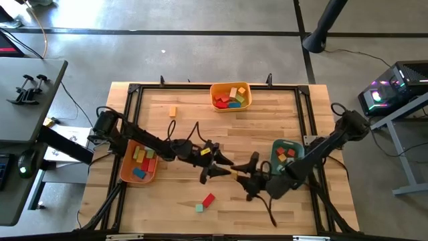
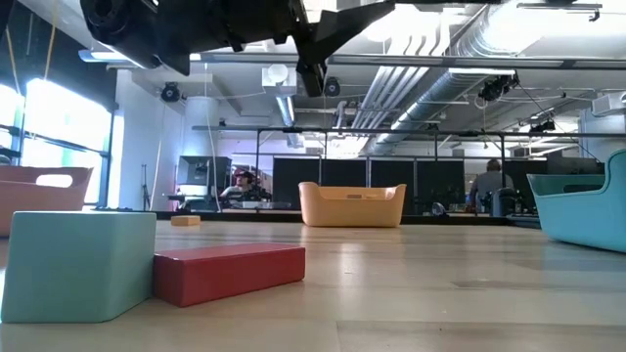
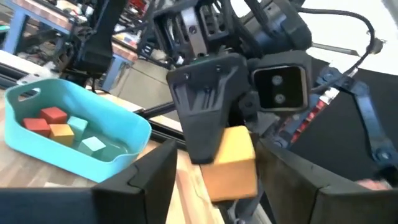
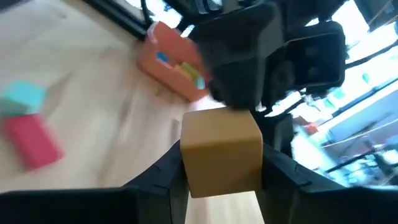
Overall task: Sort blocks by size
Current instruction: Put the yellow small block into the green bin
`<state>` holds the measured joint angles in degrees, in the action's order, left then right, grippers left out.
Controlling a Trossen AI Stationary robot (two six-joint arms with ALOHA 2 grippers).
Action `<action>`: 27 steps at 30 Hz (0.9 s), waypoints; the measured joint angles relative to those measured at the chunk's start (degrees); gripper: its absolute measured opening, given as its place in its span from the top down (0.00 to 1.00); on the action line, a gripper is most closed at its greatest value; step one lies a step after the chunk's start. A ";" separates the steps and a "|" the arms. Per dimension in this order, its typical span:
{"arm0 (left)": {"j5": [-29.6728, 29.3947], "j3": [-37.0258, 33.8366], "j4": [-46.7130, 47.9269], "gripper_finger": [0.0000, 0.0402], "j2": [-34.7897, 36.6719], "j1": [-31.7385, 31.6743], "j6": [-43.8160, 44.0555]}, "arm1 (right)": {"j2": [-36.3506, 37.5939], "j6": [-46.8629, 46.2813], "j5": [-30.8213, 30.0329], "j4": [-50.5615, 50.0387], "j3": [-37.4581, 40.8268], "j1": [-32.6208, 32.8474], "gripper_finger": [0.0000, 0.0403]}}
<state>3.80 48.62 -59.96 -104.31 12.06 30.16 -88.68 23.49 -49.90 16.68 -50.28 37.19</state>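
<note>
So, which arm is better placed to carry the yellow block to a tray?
Probably right: the right gripper clasps the yellow block, the teal tray lies beside it; the left gripper is open.

Your left arm reaches from left edge toward tabletop middle, raised and stretched. Left pincer (image 1: 215, 161) points right, fingers spread wide, lifted off tabletop. Your right arm comes from right edge, elbow bent, forearm angled back toward middle. Right pincer (image 1: 242, 175) faces left pincer tip to tip, nearly meeting. Right fingers (image 4: 168, 168) pressed on both sides of yellow block (image 4: 221, 149), held aloft between both pincers. Left fingers (image 3: 149, 174) flank same block, apart from it.
</note>
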 joint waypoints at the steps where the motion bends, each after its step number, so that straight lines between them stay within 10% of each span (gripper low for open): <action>1: 0.88 0.00 0.03 0.48 0.00 -0.15 -0.01 | 0.57 -2.38 -0.23 -2.29 0.00 0.88 0.67; 9: 4.17 0.00 0.21 0.47 0.00 -1.64 0.44 | 8.84 -43.14 -1.74 -42.24 -5.06 8.38 0.67; 17: 4.12 0.00 0.48 0.47 0.02 -2.00 -1.34 | 9.82 -91.84 19.31 -86.00 -11.55 12.13 0.67; 27: 4.02 0.00 3.44 0.47 0.04 -1.98 -1.93 | 9.79 -101.56 42.73 -93.17 -3.85 8.94 0.67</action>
<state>7.81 48.62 -56.52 -104.27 10.09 28.23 -78.89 -78.07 -7.17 -76.48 -54.14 46.13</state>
